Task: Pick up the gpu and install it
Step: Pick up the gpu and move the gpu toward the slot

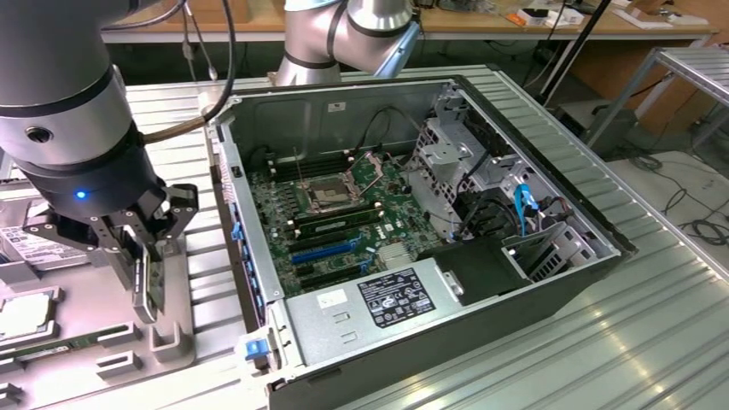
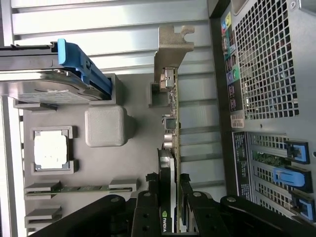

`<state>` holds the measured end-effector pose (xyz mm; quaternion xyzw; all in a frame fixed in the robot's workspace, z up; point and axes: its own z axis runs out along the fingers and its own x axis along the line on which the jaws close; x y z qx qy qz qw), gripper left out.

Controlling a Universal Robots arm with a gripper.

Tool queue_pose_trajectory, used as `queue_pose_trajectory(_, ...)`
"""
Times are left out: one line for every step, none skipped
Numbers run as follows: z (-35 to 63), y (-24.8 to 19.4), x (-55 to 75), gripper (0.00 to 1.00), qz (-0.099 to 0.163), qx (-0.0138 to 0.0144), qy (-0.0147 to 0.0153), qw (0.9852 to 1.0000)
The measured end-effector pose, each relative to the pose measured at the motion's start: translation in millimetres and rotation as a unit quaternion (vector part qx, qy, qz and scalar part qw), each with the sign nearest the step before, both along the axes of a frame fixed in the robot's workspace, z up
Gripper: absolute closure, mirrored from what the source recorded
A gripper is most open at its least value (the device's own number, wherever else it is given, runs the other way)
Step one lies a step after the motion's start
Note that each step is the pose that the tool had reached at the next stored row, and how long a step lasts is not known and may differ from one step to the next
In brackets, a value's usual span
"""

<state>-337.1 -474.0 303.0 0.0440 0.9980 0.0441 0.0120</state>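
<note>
The gpu (image 1: 145, 289) hangs on edge in my gripper above the parts tray (image 1: 80, 367), at the exterior view's left beside the open computer case (image 1: 547, 213). In the wrist view the gpu (image 2: 170, 148) shows edge-on, its silver end bracket (image 2: 173, 49) at the far end. My gripper (image 1: 142, 256) reaches down over the card. In the wrist view the gripper (image 2: 168, 195) has its black fingers (image 2: 148, 200) pressed against both faces of the card, shut on it. The motherboard (image 1: 330, 205) lies open inside the case, with blue expansion slots (image 1: 324, 252).
The tray holds a hard drive in a blue caddy (image 2: 49, 79), a processor (image 2: 51, 150), a memory stick (image 2: 81, 188) and a grey block (image 2: 104, 126). The case's rear panel (image 2: 266, 74) with blue slot latches (image 2: 286, 175) stands close beside the card. A second arm's base (image 1: 341, 34) rises behind the case.
</note>
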Motion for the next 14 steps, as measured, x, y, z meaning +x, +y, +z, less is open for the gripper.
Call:
queue_pose_trajectory(1.1, 0.0, 0.0, 0.73, 0.0, 0.0001, 0.0, 1.0)
queue_pose_trajectory(1.9, 0.0, 0.0, 0.73, 0.0, 0.0003, 0.0, 1.0)
queue_pose_trajectory(2.8, 0.0, 0.0, 0.73, 0.0, 0.0004, 0.0, 1.0)
queue_pose_trajectory(4.0, 0.0, 0.0, 0.73, 0.0, 0.0006, 0.0, 1.0)
queue_pose_trajectory(6.2, 0.0, 0.0, 0.73, 0.0, 0.0008, 0.0, 1.0)
queue_pose_trajectory(7.6, 0.0, 0.0, 0.73, 0.0, 0.0009, 0.0, 1.0)
queue_pose_trajectory(8.6, 0.0, 0.0, 0.73, 0.0, 0.001, 0.0, 1.0)
queue_pose_trajectory(9.8, 0.0, 0.0, 0.73, 0.0, 0.0011, 0.0, 1.0)
queue_pose_trajectory(10.8, 0.0, 0.0, 0.73, 0.0, 0.0012, 0.0001, 1.0)
queue_pose_trajectory(10.9, 0.0, 0.0, 0.73, 0.0, 0.0013, 0.0, 1.0)
queue_pose_trajectory(10.9, 0.0, 0.0, 0.73, 0.0, 0.0013, -0.0001, 1.0)
queue_pose_trajectory(10.9, 0.0, 0.0, 0.73, 0.0, 0.0013, -0.0001, 1.0)
queue_pose_trajectory(10.9, 0.0, 0.0, 0.73, 0.0, 0.0013, 0.0, 1.0)
queue_pose_trajectory(11.0, 0.0, 0.0, 0.73, 0.0, 0.0012, 0.0, 1.0)
